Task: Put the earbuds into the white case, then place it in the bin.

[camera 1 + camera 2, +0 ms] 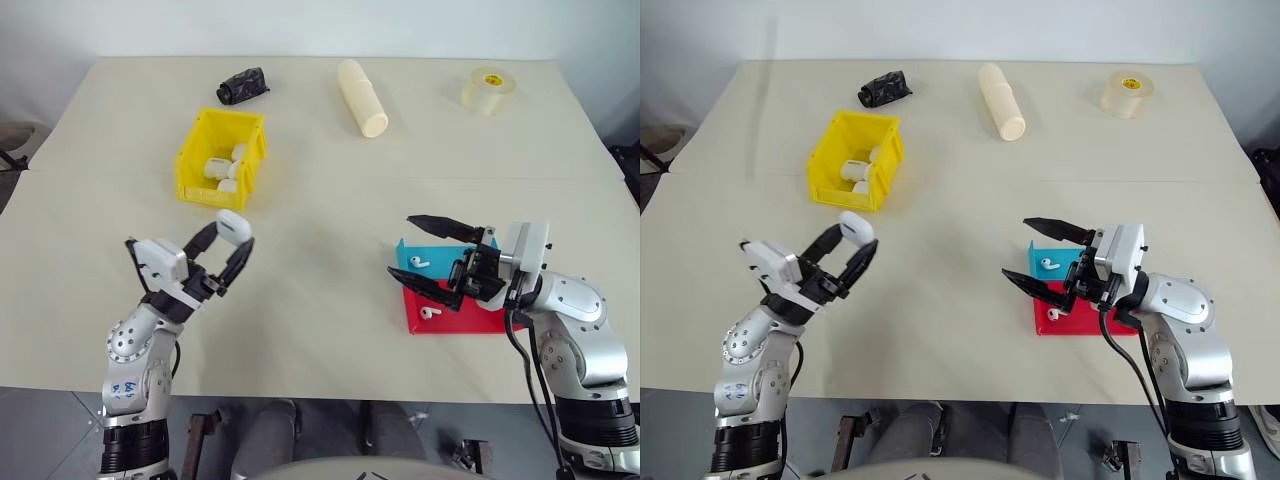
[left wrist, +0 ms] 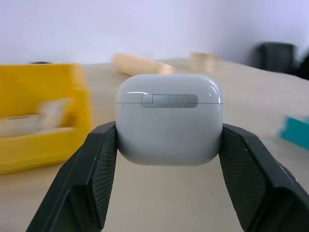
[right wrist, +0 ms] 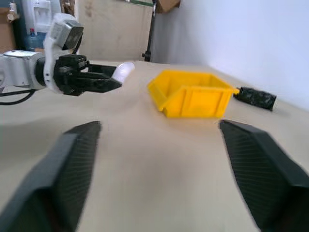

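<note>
My left gripper (image 1: 232, 243) is clenched on the white case (image 1: 233, 226), one black finger pressed on each side of it, and I hold it up above the table (image 1: 320, 160), apart from the surface. In my left wrist view the case (image 2: 169, 118) sits between the finger pads (image 2: 99, 169) with its lid closed and the hinge strip facing the camera. The case is just in front of the bin (image 1: 222, 157), nearer to me, not over it. The yellow bin stands on my left half of the table and already has several white pieces (image 1: 222, 168) lying inside; I cannot tell exactly what they are.

My right gripper (image 1: 440, 260) is released, its two fingers spread wide with nothing between them. It hangs over the near right part of the table, pointing toward my left, well above the low blue tray (image 1: 425, 257) and the low red tray (image 1: 450, 312), which touch each other. One earbud (image 1: 419, 263) lies in the blue tray and another earbud (image 1: 431, 312) lies in the red tray.

At the far edge lie a black object (image 1: 242, 85), a cream cylinder (image 1: 362, 97) and a roll of tape (image 1: 488, 90), all well apart from both grippers.
</note>
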Tool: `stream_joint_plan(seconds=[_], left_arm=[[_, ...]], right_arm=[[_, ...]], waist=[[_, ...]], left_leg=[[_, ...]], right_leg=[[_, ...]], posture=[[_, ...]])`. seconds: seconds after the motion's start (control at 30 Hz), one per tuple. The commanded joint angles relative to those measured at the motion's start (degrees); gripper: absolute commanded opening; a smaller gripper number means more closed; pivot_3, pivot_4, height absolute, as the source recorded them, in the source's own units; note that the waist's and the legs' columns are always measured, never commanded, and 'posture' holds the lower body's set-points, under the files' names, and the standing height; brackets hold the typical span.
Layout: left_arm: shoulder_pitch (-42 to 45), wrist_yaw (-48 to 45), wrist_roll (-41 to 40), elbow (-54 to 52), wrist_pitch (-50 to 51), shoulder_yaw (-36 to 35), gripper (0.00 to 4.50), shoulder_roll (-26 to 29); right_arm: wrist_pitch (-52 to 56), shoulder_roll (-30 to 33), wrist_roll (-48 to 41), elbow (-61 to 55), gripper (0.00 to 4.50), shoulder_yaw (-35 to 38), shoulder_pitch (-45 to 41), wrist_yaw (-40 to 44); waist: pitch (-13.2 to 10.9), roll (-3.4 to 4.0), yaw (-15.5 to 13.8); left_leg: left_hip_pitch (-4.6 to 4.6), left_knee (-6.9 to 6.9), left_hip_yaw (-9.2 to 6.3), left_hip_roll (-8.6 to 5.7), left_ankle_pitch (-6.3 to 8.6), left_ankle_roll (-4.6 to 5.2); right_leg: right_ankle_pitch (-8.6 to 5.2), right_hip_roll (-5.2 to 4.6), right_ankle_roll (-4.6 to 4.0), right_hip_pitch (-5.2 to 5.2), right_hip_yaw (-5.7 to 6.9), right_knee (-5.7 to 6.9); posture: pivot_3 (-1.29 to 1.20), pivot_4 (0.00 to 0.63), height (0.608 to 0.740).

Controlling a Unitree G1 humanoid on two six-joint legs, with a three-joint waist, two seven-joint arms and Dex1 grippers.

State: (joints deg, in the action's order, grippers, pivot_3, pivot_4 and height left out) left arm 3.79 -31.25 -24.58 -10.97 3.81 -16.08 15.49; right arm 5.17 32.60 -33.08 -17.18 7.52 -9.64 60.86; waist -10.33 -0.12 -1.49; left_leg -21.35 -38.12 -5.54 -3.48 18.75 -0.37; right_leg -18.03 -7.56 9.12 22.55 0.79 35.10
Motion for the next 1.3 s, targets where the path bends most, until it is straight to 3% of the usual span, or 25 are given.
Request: stream_joint_plan(seconds=[0.03, 0.23, 0.53, 0.7, 0.87, 1.0, 1.13, 1.3], left_arm=[[4.03, 4.87, -2.46, 0.45, 1.52, -3.89, 2.78, 0.72], [19.48, 11.78, 0.98, 12.95, 2.38, -5.49, 2.78, 4.16], [38.08, 11.22, 9.88, 39.86, 0.18, 0.25, 2.78, 9.91], [42.10, 9.17, 10.23, 46.73, 0.48, 1.02, 4.37, 11.02], [37.60, 1.98, 7.36, 39.79, 1.55, 1.44, 4.46, 11.65], [28.63, -9.96, 1.68, 26.42, 3.18, 0.81, 4.46, 15.35], [12.86, -21.91, -1.70, 11.92, 7.76, 0.80, 4.46, 24.31], [1.35, -27.07, -3.16, 5.56, 6.79, -1.08, 4.46, 27.98]], right_arm=[[2.41, 1.35, -3.97, -1.67, 4.47, 2.49, 0.41, 0.12], [2.20, 2.42, -2.62, -1.08, 4.47, 3.28, 2.42, -0.03], [1.51, 1.76, -0.48, -3.45, 4.47, 1.30, 4.11, -1.19], [1.24, 1.33, -0.06, -4.71, 4.50, 1.17, 4.98, -2.38], [0.58, 1.37, 0.27, -4.85, 4.50, 1.30, 5.60, -2.63], [-0.47, 2.78, 0.20, -2.99, 4.50, 2.66, 5.81, -1.00], [-1.36, 5.26, -0.16, 1.21, 4.50, 4.41, 5.37, 2.58], [-4.11, 7.57, 0.82, 7.62, 4.50, 4.80, 4.53, 7.27]], waist=[[0.00, 0.00, 0.00], [0.00, 0.00, -0.12], [-0.04, -0.08, 0.26], [-0.10, -0.18, 0.32], [-0.10, -0.18, 0.31], [-0.10, -0.18, 1.18], [-0.08, -0.14, 1.83], [-0.12, -0.05, 1.24]], left_leg=[[0.00, 0.00, 0.00, 0.01, 0.00, 0.00], [0.02, -0.01, 0.00, -0.03, -0.01, -0.01], [0.03, 0.06, 0.04, -0.37, 0.00, -0.01], [0.00, 0.03, 0.04, -0.36, -0.01, -0.01], [0.00, 0.03, 0.04, -0.37, -0.01, -0.01], [0.00, 0.08, 0.05, -0.08, -0.01, -0.02], [0.03, 0.07, 0.07, 0.01, 0.00, -0.02], [0.15, 0.13, 0.14, 0.11, 0.01, -0.03]], right_leg=[[0.00, 0.00, 0.00, 0.00, 0.00, 0.00], [0.00, 0.04, 0.00, 0.00, 0.02, 0.05], [0.00, 0.00, 0.00, 0.10, -0.03, 0.36], [0.00, -0.01, 0.00, 0.15, -0.02, 0.42], [0.00, -0.05, 0.00, 0.15, -0.03, 0.45], [0.00, -0.04, 0.00, 0.18, -0.05, 0.44], [-0.01, -0.03, -0.02, 0.12, -0.08, 0.41], [-0.06, -0.03, -0.11, 0.05, -0.12, 0.16]], posture=[[0.00, 0.150, 0.740], [0.00, 0.150, 0.740], [0.00, 0.150, 0.740], [0.00, 0.150, 0.740], [0.00, 0.150, 0.740], [0.00, 0.150, 0.740], [0.00, 0.150, 0.740], [0.00, 0.150, 0.740]])
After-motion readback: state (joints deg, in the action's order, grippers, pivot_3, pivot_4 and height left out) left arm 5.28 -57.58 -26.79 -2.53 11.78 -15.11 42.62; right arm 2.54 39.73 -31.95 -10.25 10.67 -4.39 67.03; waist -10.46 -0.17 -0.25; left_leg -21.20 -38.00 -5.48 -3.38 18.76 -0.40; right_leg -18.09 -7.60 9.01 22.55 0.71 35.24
